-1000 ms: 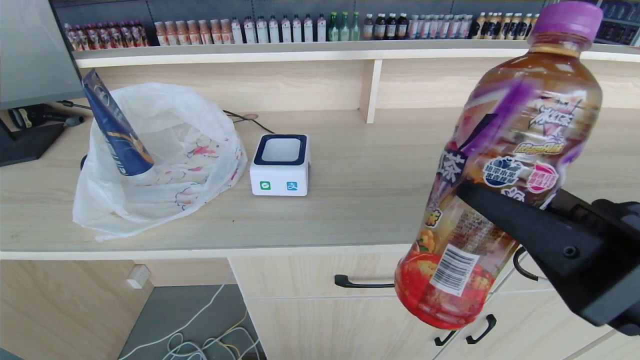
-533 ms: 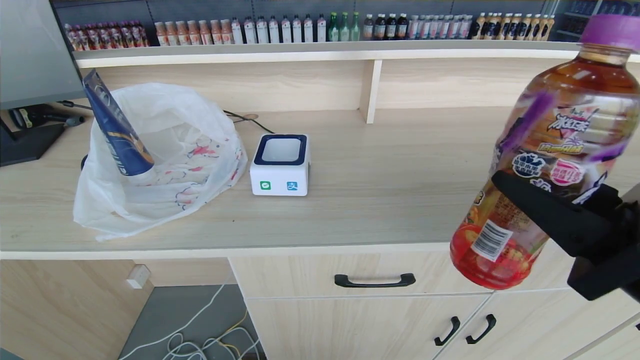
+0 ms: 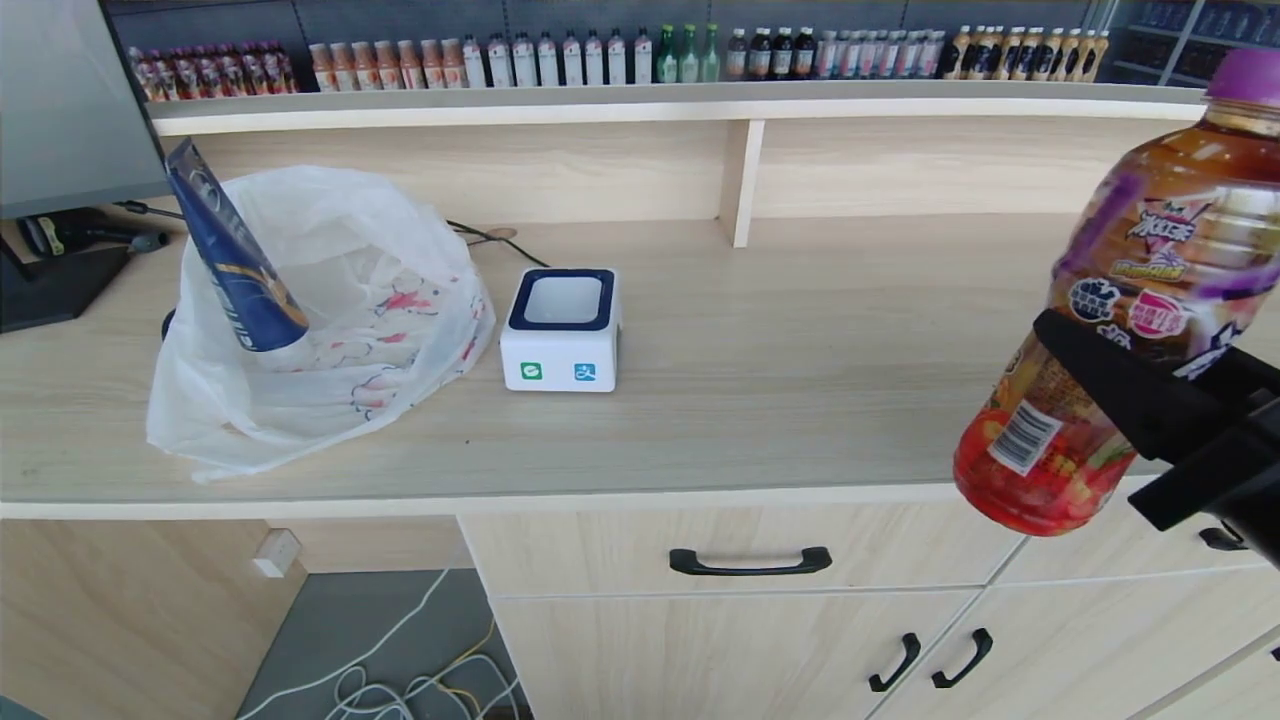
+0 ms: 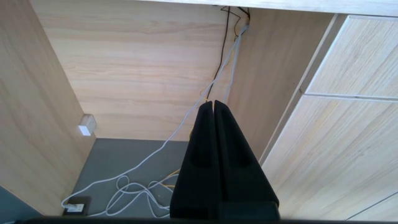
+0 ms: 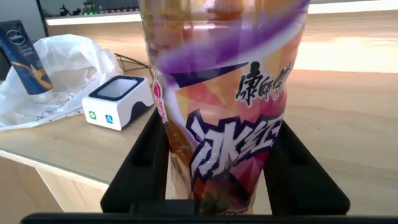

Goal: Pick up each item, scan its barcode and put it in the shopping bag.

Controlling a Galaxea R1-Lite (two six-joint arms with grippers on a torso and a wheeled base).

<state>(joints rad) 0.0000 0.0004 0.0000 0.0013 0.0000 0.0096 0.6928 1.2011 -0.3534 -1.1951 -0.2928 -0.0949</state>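
Gripping a drink bottle (image 3: 1150, 300) around its lower middle, my right pincer (image 5: 221, 124) is closed on it from both sides, fingers spread only as wide as the body, so the label shows between them in the right wrist view. I hold it in the air at the right end of the surface (image 3: 780, 380), out over the front edge, tilted with the purple cap up and leaning away. I judge that hold suits the scan: the grip sits above the barcode (image 3: 1022, 438), which stays uncovered near the red base. For now it faces forward and somewhat down, not at the scanner (image 3: 560, 330). That white box sits on the surface well apart from the bottle, window facing up, so I reckon the bottle must travel left and the barcode turn down toward the glass. Just beside the scanner on its left the shopping bag (image 3: 400, 300) slumps open on the surface, mouth gaping toward me, handy for a drop after the scan. One thing is in it, a tall blue packet (image 3: 235, 270) leaning with its top poking above the rim; what else lies under the folds I cannot tell. My left pincer (image 4: 214, 106) is pressed shut on nothing and hangs below the surface by the cabinet side, out of the way.
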